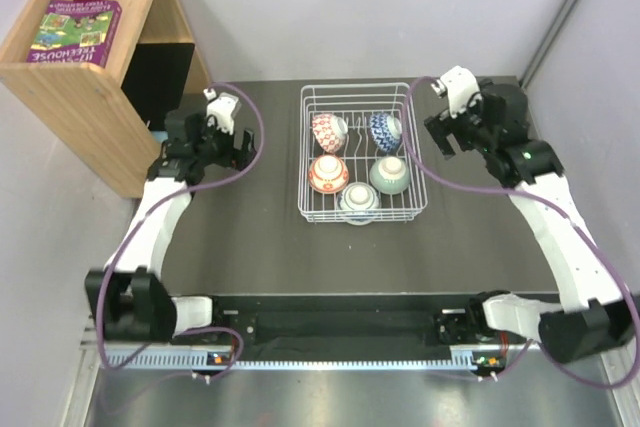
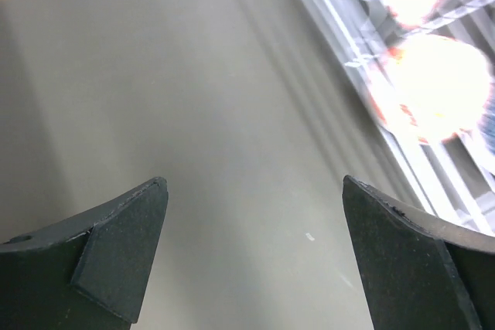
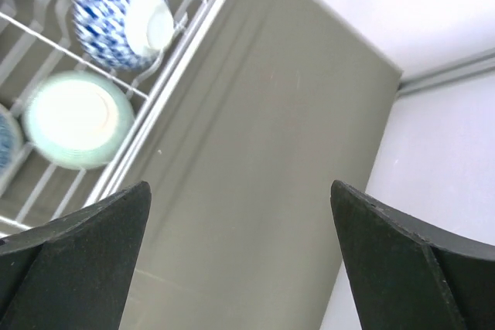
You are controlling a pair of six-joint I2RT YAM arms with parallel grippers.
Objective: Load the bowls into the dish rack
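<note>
White wire rectangular dish rack [image 1: 356,86] sits mid dark desk [image 1: 260,247], all five bowls inside. Red-and-white patterned ceramic bowl [image 1: 329,132] at 10 o'clock, blue-and-white patterned ceramic bowl [image 1: 386,131] at 2, orange-red ceramic bowl [image 1: 328,174] at 8, pale green ceramic bowl [image 1: 389,175] at 4, second blue-and-white bowl [image 1: 358,203] at 6. Left gripper [image 2: 255,191] off the rack's 9 o'clock, fingers wide apart, nothing between. Right gripper [image 3: 240,191] off its 3 o'clock, fingers apart too, holding nothing.

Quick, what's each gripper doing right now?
Left gripper: open, holding nothing.
Right gripper: open, holding nothing.
</note>
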